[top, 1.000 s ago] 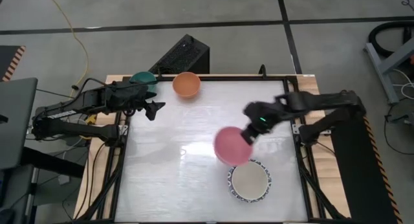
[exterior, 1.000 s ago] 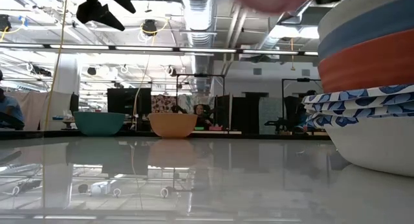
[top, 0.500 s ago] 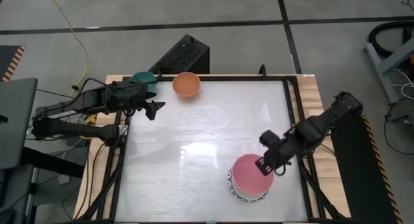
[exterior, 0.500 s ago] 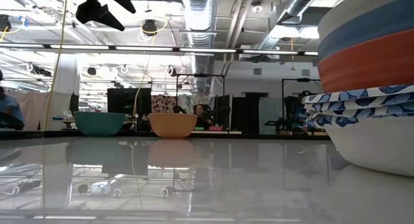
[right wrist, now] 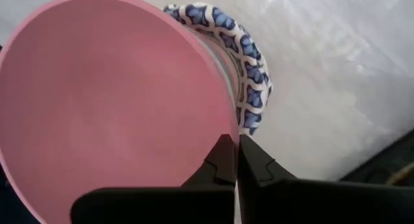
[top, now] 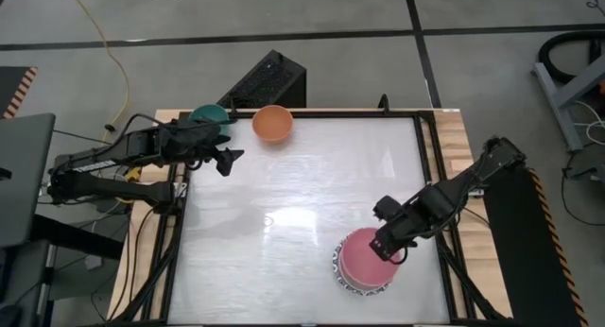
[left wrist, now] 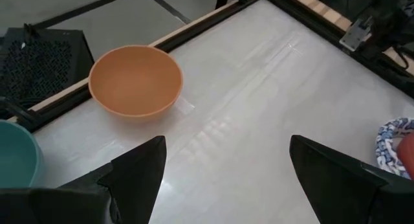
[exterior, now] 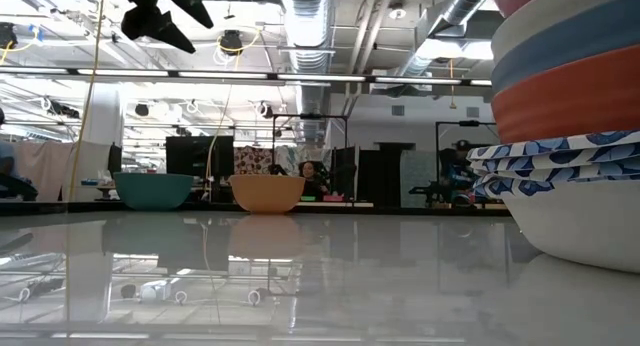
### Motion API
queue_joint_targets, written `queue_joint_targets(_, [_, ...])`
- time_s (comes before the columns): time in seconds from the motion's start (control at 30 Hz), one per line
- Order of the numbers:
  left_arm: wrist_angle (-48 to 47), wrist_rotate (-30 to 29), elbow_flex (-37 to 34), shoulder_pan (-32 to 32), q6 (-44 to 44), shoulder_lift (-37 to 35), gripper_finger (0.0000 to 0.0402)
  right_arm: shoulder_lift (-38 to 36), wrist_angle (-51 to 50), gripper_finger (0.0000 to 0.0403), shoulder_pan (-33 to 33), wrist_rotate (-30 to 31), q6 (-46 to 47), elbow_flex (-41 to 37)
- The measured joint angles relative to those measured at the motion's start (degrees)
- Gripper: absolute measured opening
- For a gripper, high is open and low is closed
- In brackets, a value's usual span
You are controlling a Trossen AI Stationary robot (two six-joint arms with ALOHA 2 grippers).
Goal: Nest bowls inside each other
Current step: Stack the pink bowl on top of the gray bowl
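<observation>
A pink bowl sits over a stack of bowls at the near right, whose blue-and-white patterned rim shows under it. My right gripper is shut on the pink bowl. Whether the bowl rests in the stack I cannot tell. An orange bowl and a teal bowl stand on their bases at the far left edge. My left gripper hovers open near them, above the table, touching nothing. My right gripper pinches the pink bowl's rim between its two fingers, one inside the bowl and one outside, on the side toward the table's right. The fingers come steeply from above. The bowl is tilted over the stack, its opening up.
A black box stands just beyond the far edge. A dark frame runs around the white tabletop. The table's middle and near left hold nothing.
My right gripper has carried the pink bowl from the table's middle toward the near right, over the stack, and sunk down onto it, tipping more steeply downward and rolling its wrist. It has stayed shut on the rim.
</observation>
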Motion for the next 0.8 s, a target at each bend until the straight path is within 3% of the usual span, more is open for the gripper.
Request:
queue_joint_targets(0.37, [0.28, 0.46, 0.0, 0.0, -0.01, 0.72, 0.0318, -7.57, 13.42, 0.0007, 3.43, 6.22, -0.99, -10.65])
queue_joint_targets(0.8, [0.32, -0.68, 0.0, 0.0, -0.26, 0.66, 0.0318, -8.91, 14.88, 0.0008, 4.71, 8.39, -2.04, -13.25])
